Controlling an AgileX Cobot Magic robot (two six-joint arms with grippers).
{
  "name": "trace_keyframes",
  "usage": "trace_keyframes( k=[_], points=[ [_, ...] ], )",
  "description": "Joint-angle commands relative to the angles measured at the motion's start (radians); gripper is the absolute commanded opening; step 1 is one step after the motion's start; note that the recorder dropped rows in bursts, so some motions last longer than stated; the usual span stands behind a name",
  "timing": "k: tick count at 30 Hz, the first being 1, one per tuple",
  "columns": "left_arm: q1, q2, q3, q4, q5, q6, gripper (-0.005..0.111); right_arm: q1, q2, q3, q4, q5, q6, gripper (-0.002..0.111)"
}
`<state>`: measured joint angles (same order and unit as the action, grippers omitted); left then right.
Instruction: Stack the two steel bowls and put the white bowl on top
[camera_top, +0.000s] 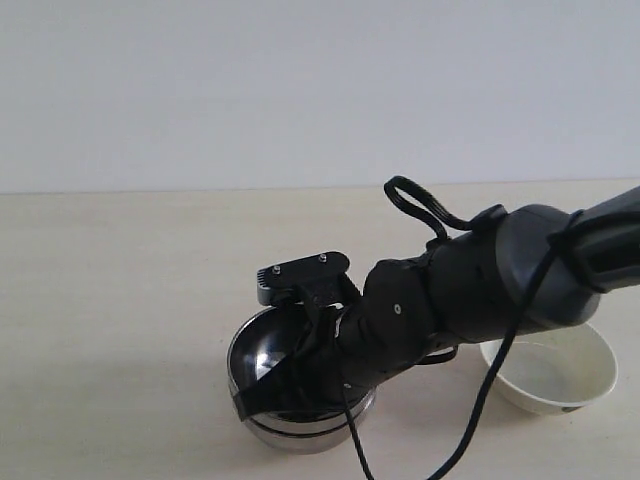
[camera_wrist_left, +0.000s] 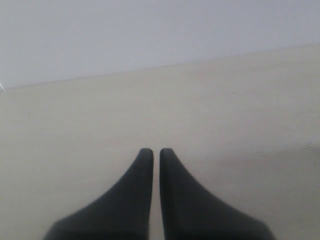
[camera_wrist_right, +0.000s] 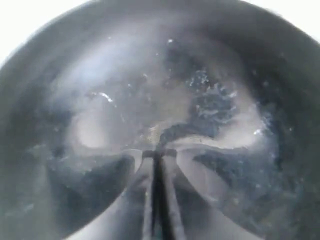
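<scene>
The two steel bowls sit nested at the front of the table: the upper one (camera_top: 262, 345) rests inside the lower one (camera_top: 300, 437), of which only a shiny band shows. My right gripper (camera_top: 252, 393) reaches across into the upper bowl. In the right wrist view that bowl's mirror-like inside (camera_wrist_right: 100, 100) fills the picture, and the right gripper (camera_wrist_right: 159, 154) is shut with its tips down near the bottom. The white bowl (camera_top: 555, 375) stands upright and apart, to the right of the arm. My left gripper (camera_wrist_left: 156, 151) is shut over bare table and is out of the exterior view.
The right arm's dark body (camera_top: 470, 290) and its loose black cable (camera_top: 480, 400) hang between the steel bowls and the white bowl. The pale tabletop (camera_top: 120, 300) runs back to a plain wall.
</scene>
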<state>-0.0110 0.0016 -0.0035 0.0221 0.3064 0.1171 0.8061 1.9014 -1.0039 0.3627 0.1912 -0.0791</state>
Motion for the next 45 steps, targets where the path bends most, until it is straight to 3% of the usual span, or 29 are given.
trace_keyframes(
  k=[1, 9, 15, 27, 30, 36, 45],
  points=[
    [0.001, -0.002, 0.003, -0.009, 0.000, 0.003, 0.004, 0.002, -0.092, 0.004, -0.003, 0.007, -0.009, 0.000],
    [0.001, -0.002, 0.003, -0.009, 0.000, 0.003, 0.004, 0.006, -0.232, 0.004, -0.013, 0.015, -0.001, 0.000],
    [0.001, -0.002, 0.003, -0.009, 0.000, 0.003, 0.004, -0.048, -0.335, 0.004, -0.088, 0.103, 0.006, 0.000],
    [0.001, -0.002, 0.003, -0.009, 0.000, 0.003, 0.004, -0.436, -0.401, 0.004, -0.124, 0.373, 0.017, 0.000],
    [0.001, -0.002, 0.003, -0.009, 0.000, 0.003, 0.004, -0.522, -0.401, 0.004, -0.131, 0.432, 0.017, 0.011],
    [0.001, -0.002, 0.003, -0.009, 0.000, 0.003, 0.004, -0.612, -0.401, 0.004, -0.234, 0.567, 0.037, 0.051],
    [0.001, -0.002, 0.003, -0.009, 0.000, 0.003, 0.004, -0.668, -0.396, 0.015, -0.433, 0.620, 0.189, 0.054]
  ],
)
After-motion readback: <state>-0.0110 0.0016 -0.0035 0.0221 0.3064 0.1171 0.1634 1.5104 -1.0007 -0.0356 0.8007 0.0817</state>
